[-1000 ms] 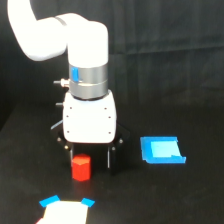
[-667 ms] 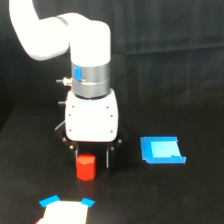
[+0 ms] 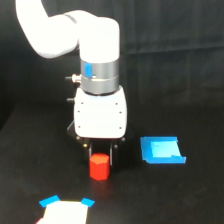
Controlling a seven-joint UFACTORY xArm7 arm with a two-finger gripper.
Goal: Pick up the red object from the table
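The red object (image 3: pixel 99 166) is a small red-orange hexagonal block standing upright on the black table (image 3: pixel 165 200). My gripper (image 3: pixel 101 156) hangs straight down over it from the white arm. Its dark fingers (image 3: pixel 114 154) press close against the block's left and right sides, so the jaws look shut on it. The block's base still rests on the table. The fingertips are hard to make out against the black surface.
A flat blue tray-like piece (image 3: pixel 162 150) lies on the table to the exterior view's right of the gripper. A white card with blue corners (image 3: pixel 65 209) sits at the bottom edge, in front of the block.
The gripper has shifted toward the exterior view's right. The red block has slid further the same way and now sits centred between the fingers. The blue tray and the white card have not moved.
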